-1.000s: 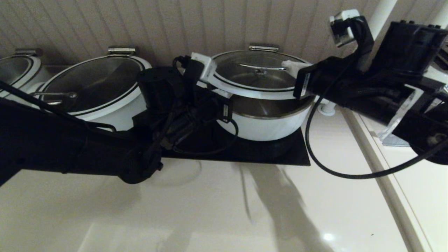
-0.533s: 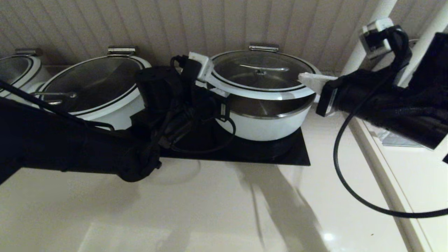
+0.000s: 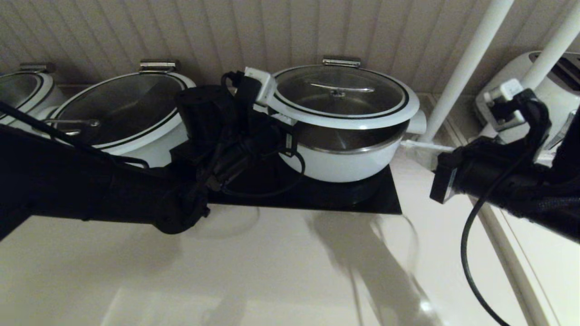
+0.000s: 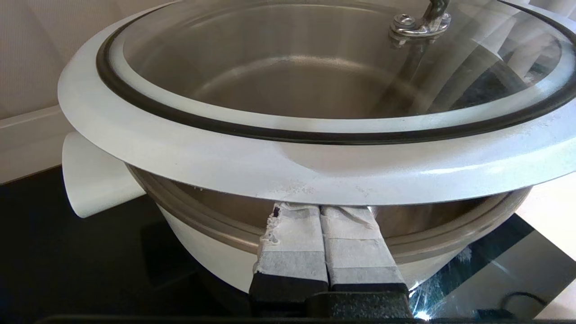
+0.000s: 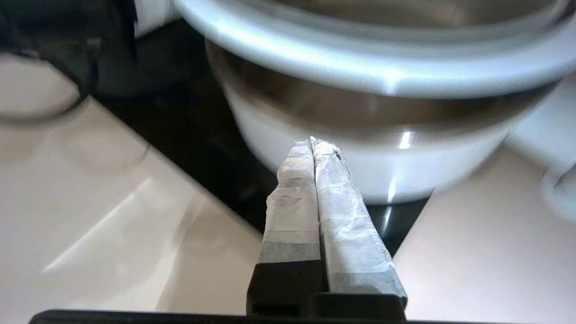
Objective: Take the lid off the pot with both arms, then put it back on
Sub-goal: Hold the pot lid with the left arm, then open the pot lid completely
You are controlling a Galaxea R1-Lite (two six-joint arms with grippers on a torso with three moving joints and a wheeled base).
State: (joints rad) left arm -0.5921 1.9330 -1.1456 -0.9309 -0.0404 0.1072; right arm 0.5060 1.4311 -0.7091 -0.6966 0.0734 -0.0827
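We see the lid (image 3: 339, 97) tilted above the pot (image 3: 344, 158), its left edge raised on our left claw (image 4: 320, 211), whose fingers are pressed together under the white rim. Our right claw (image 5: 313, 146), also clenched and holding nothing, hangs beside the pot's right side, apart from it. The pot stands on a black mat (image 3: 376, 201) on the table (image 3: 272, 271).

the pale glossy desk (image 3: 281, 267) carries a black mat (image 3: 344, 199) at its far middle, and the pot (image 3: 349, 163) stands on that mat. left of it, a wider white pot (image 3: 149, 140) sits by the far wall, with another (image 3: 27, 97) at the far left edge. a white toaster (image 3: 550, 90) stands at the far right.
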